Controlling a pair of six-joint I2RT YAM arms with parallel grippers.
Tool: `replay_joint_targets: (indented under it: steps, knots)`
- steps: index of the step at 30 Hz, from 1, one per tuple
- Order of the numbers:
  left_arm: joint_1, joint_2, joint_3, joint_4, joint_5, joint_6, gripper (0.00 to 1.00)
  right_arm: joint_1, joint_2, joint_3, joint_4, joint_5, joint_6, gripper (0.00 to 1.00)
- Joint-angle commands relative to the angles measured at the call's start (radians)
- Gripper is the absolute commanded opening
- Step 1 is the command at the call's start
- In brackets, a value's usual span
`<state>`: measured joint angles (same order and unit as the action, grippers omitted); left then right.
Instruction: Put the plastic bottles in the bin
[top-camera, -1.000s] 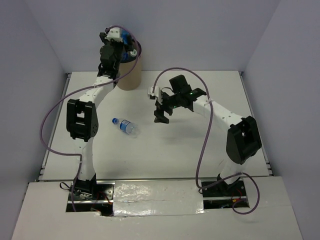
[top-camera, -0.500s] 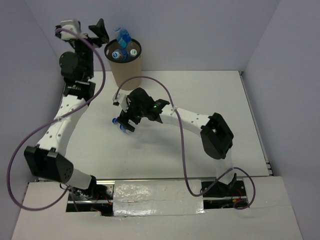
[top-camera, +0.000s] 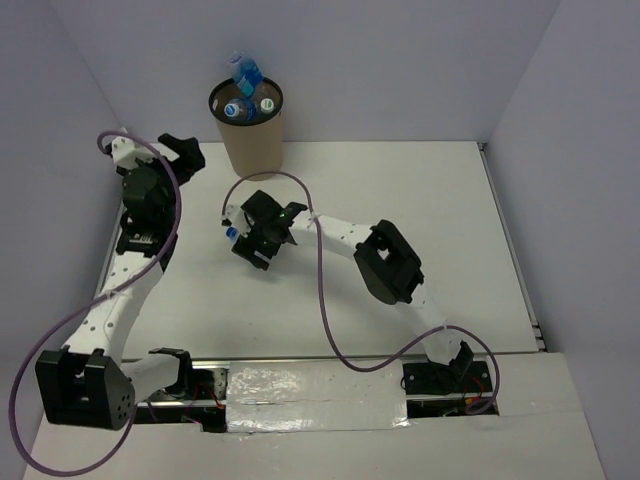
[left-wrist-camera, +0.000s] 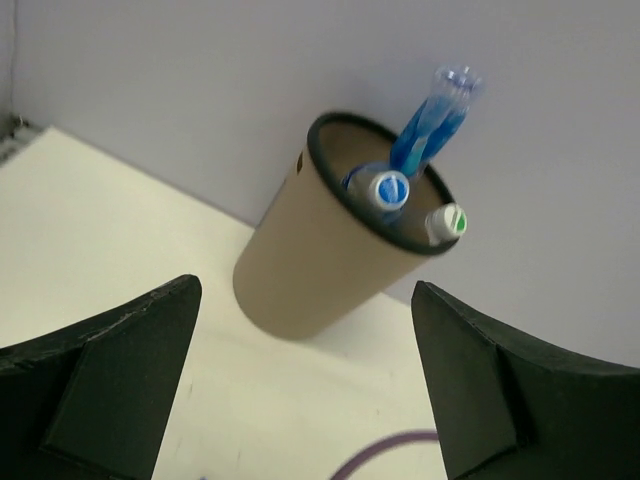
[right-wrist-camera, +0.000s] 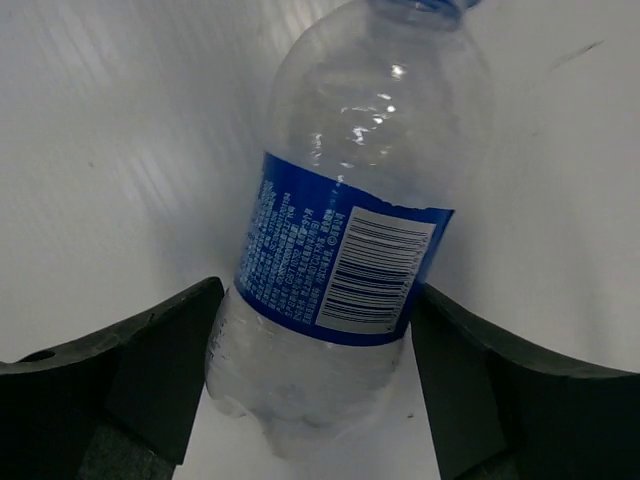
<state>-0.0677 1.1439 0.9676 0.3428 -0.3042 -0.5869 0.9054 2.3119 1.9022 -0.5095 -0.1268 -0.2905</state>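
The tan bin (top-camera: 247, 135) with a black rim stands at the back of the table and holds several plastic bottles (top-camera: 244, 72). The left wrist view shows the bin (left-wrist-camera: 310, 255) with a blue-capped bottle (left-wrist-camera: 388, 188), a green-capped one (left-wrist-camera: 446, 222) and an upended one (left-wrist-camera: 437, 120). My left gripper (top-camera: 182, 152) is open and empty, left of the bin. One clear bottle with a blue label (right-wrist-camera: 345, 250) lies on the table. My right gripper (right-wrist-camera: 318, 300) is closing on its lower body, a finger at each side. From above, only its blue cap (top-camera: 231, 233) shows beside the right gripper (top-camera: 252, 247).
The purple cable (top-camera: 270, 180) of the right arm loops over the table between the bin and the right gripper. Grey walls close the back and both sides. The table's left edge (top-camera: 118, 215) runs under the left arm.
My left arm has drawn back from above the bin, down and left, leaving a bottle in it. My right arm reached left to the lying bottle and its fingers are closing around it.
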Motion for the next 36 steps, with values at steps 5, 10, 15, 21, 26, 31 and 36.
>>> replay_joint_targets:
  steps: [5, 10, 15, 21, 26, 31, 36]
  knots:
    - [0.054, -0.138, -0.167, 0.009, 0.166, -0.235, 0.99, -0.020, -0.012, 0.035, -0.184, -0.109, -0.052, 0.43]
    - [0.065, -0.128, -0.283, 0.070, 0.285, -0.355, 0.90, -0.103, -0.178, -0.044, -0.147, -0.264, -0.036, 0.13]
    - [0.065, -0.021, -0.354, 0.285, 0.470, -0.497, 0.82, -0.264, -0.288, -0.064, -0.153, -0.488, -0.036, 0.06]
    - [0.062, 0.311, -0.340, 0.730, 0.787, -0.687, 0.93, -0.324, -0.376, -0.135, -0.089, -0.574, -0.042, 0.07]
    - [0.032, 0.545, -0.268, 1.037, 0.902, -0.884, 0.99, -0.330, -0.367, -0.121, -0.073, -0.600, -0.024, 0.08]
    - [0.009, 0.669, -0.228, 1.188, 0.909, -0.952, 0.99, -0.335, -0.341, -0.097, -0.086, -0.605, -0.018, 0.08]
    - [0.008, 0.665, -0.242, 1.213, 0.895, -0.929, 0.99, -0.370, -0.358, -0.107, -0.049, -0.603, 0.014, 0.08]
